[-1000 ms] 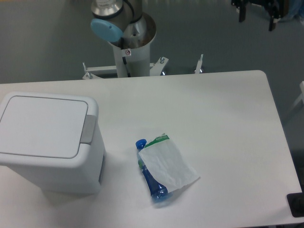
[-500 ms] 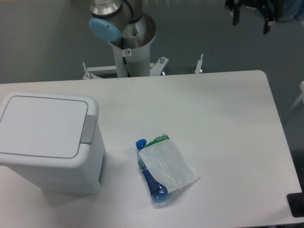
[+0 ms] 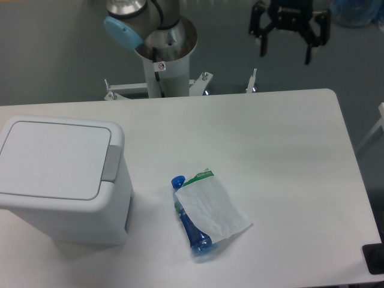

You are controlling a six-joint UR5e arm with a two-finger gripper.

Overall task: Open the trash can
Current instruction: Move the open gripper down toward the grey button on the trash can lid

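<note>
The trash can (image 3: 60, 180) is a boxy white bin at the table's left, its flat lid (image 3: 51, 159) lying shut and a grey push tab (image 3: 110, 163) on the lid's right edge. My gripper (image 3: 285, 50) hangs high beyond the table's far edge at the upper right, far from the bin. Its black fingers (image 3: 261, 42) are spread wide apart and hold nothing.
A blue bottle partly covered by a white sheet (image 3: 204, 213) lies on the white table (image 3: 282, 150) right of the bin. The arm's base column (image 3: 165, 60) stands behind the far edge. A dark object (image 3: 375, 259) sits at the table's front right corner.
The gripper has moved left and downward into fuller view, from the top right corner toward the far edge of the table. The bin and bottle have not moved.
</note>
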